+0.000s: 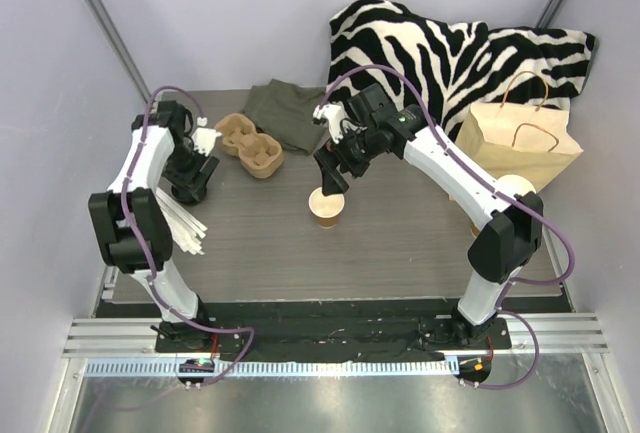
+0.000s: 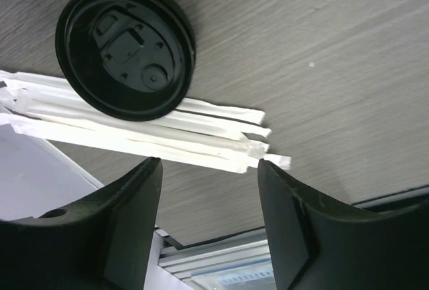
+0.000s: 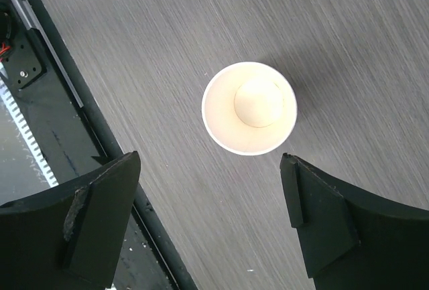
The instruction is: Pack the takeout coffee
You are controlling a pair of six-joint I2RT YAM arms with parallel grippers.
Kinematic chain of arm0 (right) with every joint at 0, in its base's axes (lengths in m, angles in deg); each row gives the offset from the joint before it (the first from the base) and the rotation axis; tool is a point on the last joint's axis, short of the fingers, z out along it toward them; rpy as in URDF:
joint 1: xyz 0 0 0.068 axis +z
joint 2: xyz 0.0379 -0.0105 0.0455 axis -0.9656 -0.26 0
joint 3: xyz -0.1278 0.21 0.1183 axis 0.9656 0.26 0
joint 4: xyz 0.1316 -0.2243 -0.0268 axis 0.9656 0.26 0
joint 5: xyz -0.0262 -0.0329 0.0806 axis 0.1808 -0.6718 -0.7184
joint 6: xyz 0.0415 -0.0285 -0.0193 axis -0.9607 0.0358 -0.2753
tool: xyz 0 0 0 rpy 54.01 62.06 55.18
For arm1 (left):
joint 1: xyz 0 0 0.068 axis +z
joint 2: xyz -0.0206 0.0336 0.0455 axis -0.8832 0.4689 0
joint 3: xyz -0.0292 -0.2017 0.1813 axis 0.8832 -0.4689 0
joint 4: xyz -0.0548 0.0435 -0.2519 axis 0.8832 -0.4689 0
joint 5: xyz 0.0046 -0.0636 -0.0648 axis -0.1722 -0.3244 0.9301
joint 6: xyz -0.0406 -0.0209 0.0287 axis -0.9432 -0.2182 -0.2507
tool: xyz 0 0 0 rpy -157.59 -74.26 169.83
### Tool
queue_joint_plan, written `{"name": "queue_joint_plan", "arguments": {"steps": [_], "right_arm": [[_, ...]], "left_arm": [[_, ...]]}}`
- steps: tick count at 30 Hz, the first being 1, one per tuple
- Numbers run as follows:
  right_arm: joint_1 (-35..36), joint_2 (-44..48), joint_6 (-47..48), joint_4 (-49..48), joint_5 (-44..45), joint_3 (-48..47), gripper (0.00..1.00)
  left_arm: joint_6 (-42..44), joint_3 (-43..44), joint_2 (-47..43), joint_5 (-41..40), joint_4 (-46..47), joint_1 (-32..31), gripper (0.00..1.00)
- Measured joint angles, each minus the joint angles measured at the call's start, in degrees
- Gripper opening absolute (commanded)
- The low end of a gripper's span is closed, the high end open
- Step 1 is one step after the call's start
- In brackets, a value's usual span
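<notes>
The takeout coffee cup (image 1: 326,208) is a small brown kraft cup standing upright and lidless at the table's middle. From above its pale inside shows in the right wrist view (image 3: 249,108). My right gripper (image 1: 331,181) is open and empty just above and behind the cup, with the cup beyond the fingertips (image 3: 209,163). A loose black lid (image 2: 126,49) lies upside down on white wrapped straws (image 2: 167,132). My left gripper (image 1: 192,191) is open and empty above the table near the lid (image 2: 209,164). The lid is hidden under that gripper in the top view.
A brown pulp cup carrier (image 1: 250,146) sits at the back left, with a grey-green cloth (image 1: 285,111) behind it. A kraft paper bag (image 1: 520,143) stands at the right in front of a zebra-print cloth (image 1: 450,48). The straws (image 1: 182,223) fan out at the left edge.
</notes>
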Motion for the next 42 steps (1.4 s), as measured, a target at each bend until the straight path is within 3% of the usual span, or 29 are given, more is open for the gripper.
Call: {"name": "queue_joint_plan", "arguments": {"steps": [24,33,38,42], "right_arm": [[0.0,0.2,-1.0,0.0,-1.1,0.3,0.94],[0.0,0.2,-1.0,0.3,-1.1,0.3,0.94],[0.0,0.1,-1.0,0.5,-1.1,0.0,0.94],[0.0,0.0,-1.0,0.6,-1.1,-0.9,0.94]], "left_arm": [[5.0,0.7,13.0,-3.7,6.1,0.0,0.47],[6.1,1.2,13.4,-3.7,6.9,0.0,0.27],[6.1,2.2,13.4,-3.7,6.5,0.0,0.07],[5.9,4.7,13.4,-3.6,4.2,0.0,0.00]]}}
